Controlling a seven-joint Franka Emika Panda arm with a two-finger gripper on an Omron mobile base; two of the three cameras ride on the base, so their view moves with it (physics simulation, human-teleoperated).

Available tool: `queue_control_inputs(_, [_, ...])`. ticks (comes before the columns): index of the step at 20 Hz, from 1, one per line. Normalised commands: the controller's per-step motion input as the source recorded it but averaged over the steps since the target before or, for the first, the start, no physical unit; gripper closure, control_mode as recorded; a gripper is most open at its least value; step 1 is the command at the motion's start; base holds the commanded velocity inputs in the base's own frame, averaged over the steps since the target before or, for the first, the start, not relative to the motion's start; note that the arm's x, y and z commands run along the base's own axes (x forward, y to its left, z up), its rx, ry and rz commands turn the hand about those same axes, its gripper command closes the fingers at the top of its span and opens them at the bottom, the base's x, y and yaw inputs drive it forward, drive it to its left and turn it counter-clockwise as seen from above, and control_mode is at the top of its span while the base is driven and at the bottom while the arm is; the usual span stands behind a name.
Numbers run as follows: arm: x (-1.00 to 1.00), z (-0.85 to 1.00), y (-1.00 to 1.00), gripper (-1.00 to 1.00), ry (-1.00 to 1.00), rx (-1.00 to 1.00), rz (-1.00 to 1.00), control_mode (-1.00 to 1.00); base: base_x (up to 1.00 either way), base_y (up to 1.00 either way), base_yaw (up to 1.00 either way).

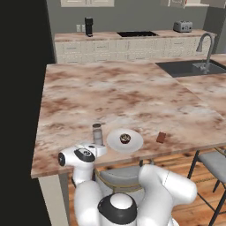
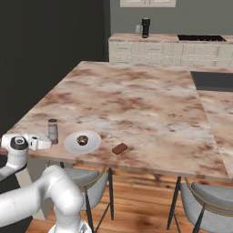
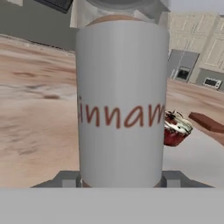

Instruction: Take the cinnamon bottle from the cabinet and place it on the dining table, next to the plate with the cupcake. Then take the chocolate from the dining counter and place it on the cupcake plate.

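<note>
The cinnamon bottle [image 3: 121,105] — label reading "innam" in red — is standing upright near the counter's [image 1: 132,92] front edge, fingers [image 3: 65,179] clamped on it.

White plate [image 1: 132,142], dark-brown cupcake [image 1: 125,138], pink-brown veined marble dining table [image 1: 110,97].

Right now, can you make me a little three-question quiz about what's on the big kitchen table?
1. True or false: the cinnamon bottle stands upright on the dining table.
2. What sits on the plate? A) the cupcake B) the chocolate C) nothing
3. Fill in: the gripper is closed around the ____.

Key: 1 true. 2 A; the chocolate lies on the marble beside the plate, opposite the bottle. 3 cinnamon bottle, with a finger tip at each side in the hand view.
</note>
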Motion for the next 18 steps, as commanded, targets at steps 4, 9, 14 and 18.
queue_control_inputs(4, [0.12, -0.05, -0.04, 1.0, 0.02, 0.01, 0.02, -1.0, 0.0, 0.0, 0.0])
queue_control_inputs(9, [0.1, -0.23, 0.0, 1.0, 0.01, 0.03, 0.01, -1.0, 0.0, 0.0, 0.0])
queue_control_inputs(14, [0.18, -0.18, 0.0, 1.0, 0.0, 0.0, 0.02, -1.0, 0.0, 0.0, 0.0])
queue_control_inputs(18, [0.0, -0.48, 0.0, 1.0, -0.02, 0.0, 0.06, -1.0, 0.0, 0.0, 0.0])
